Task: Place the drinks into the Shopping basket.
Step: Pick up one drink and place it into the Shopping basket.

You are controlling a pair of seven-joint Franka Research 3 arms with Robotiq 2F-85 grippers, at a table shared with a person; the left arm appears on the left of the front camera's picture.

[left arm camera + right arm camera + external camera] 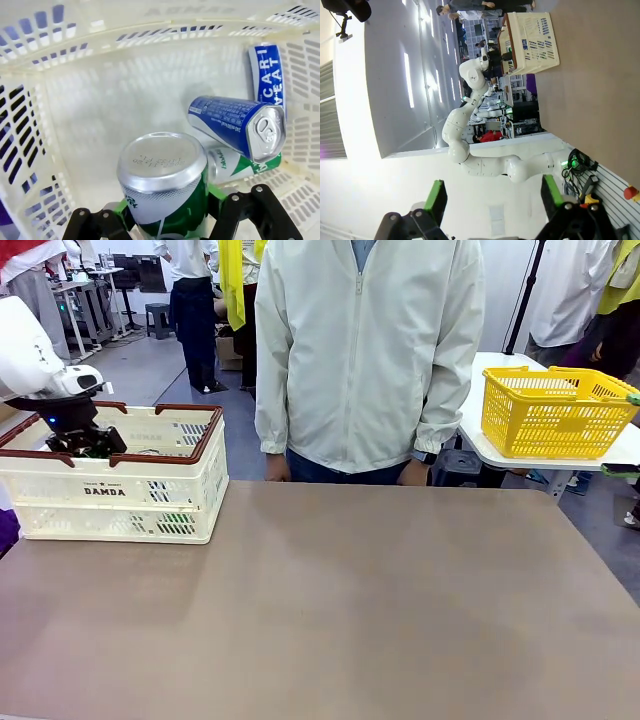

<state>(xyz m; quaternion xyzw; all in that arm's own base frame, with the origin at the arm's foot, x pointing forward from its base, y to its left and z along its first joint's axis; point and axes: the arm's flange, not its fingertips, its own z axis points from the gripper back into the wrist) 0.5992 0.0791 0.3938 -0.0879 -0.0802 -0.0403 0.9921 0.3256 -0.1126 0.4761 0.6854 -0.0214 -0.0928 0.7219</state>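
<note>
From the front my left gripper (pixel 88 445) sits inside the basket (pixel 120 502); its wrist view shows it clamped on a green can (pixel 165 185) above three lying cans (pixel 235 125); my right gripper (pixel 492 200) gapes wide, holding nothing.

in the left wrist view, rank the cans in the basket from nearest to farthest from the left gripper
1. Green can, held upright between the left gripper's fingers.
2. Lying green can, just right of it on the basket floor.
3. Lying blue can, resting over that one.
4. Far blue can, against the right wall.

Cans (pixel 235 125) lie in basket (pixel 120 502), table's (pixel 330 610) left.
</note>
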